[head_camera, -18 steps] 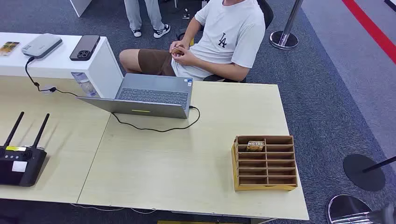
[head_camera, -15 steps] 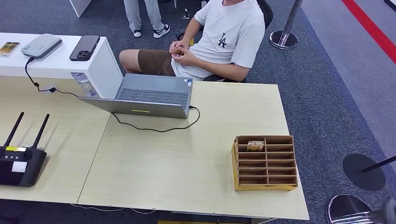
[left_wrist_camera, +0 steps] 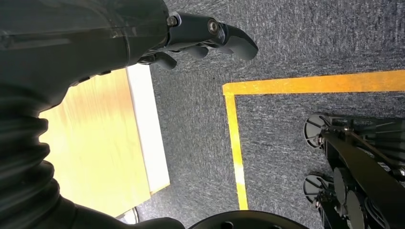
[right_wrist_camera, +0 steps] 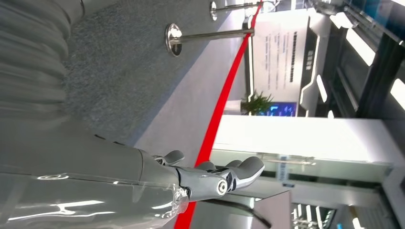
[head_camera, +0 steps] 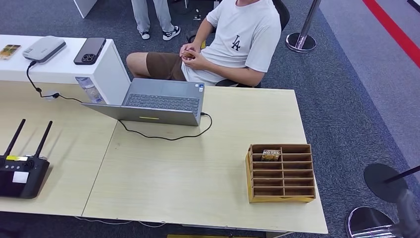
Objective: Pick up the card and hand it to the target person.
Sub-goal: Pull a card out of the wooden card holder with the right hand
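Observation:
The card [head_camera: 271,154] is a small yellow-brown piece standing in a top slot of the wooden organizer [head_camera: 281,186] at the table's right end. A person [head_camera: 242,39] in a white T-shirt sits behind the table, hands together in the lap. My right hand [head_camera: 407,218] shows as a grey blur at the lower right corner, off the table and well to the right of the organizer. In the right wrist view that hand [right_wrist_camera: 215,176] has its fingers stretched out and holds nothing. My left hand [left_wrist_camera: 205,36] hangs beside the table edge [left_wrist_camera: 148,143] over the carpet, holding nothing.
An open laptop [head_camera: 158,101] with a black cable sits at the table's far edge. A black device with two antennas [head_camera: 22,173] is at the left. A phone [head_camera: 90,50] lies on the white counter. Stanchion bases [head_camera: 300,42] [head_camera: 386,182] stand on the carpet. Another person's legs [head_camera: 153,17] are at the back.
My right arm has risen a little at the lower right corner of the head view. The card, the organizer and the seated person have not moved.

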You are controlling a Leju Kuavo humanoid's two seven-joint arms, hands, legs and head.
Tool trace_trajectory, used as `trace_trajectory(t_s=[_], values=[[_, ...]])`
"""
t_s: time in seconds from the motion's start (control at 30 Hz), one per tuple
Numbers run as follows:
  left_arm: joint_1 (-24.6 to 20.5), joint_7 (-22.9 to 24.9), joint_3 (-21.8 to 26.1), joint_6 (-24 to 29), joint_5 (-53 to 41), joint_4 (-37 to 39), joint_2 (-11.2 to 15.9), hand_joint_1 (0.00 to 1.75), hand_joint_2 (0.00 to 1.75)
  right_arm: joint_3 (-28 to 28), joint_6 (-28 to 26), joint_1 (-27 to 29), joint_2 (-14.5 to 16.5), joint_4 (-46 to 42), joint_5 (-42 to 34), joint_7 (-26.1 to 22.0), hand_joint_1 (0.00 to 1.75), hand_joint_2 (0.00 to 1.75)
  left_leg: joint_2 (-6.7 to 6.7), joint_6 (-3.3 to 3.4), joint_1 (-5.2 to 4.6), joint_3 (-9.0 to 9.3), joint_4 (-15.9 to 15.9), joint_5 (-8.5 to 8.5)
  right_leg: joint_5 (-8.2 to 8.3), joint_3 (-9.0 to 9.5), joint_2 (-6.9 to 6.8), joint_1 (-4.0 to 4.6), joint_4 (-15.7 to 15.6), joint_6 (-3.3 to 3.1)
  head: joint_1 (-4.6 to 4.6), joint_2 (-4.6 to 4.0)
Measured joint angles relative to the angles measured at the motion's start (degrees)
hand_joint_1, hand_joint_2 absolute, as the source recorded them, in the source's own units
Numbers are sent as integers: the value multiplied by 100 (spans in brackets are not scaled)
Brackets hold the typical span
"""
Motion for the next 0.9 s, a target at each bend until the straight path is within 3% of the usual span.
trace_trajectory(t_s=[0.4,0.67,0.9], values=[[-4,-12,0,-39,-39,0,0,0,175,1052,-547,436,31,-709,1657,-21,0,175,1,0,0,0,-1,0,0,1,0,0,0,0,0,0],[-23,10,0,-97,-96,0,-3,0,175,2469,-1356,386,-601,-676,4998,1392,0,175,5,0,0,1,0,1,1,1,3,0,0,0,0,0],[-23,19,2,-96,-48,0,-27,0,175,3482,-1190,87,-1085,-508,6441,2213,0,175,4,0,0,0,0,1,0,1,2,0,1,0,0,0]])
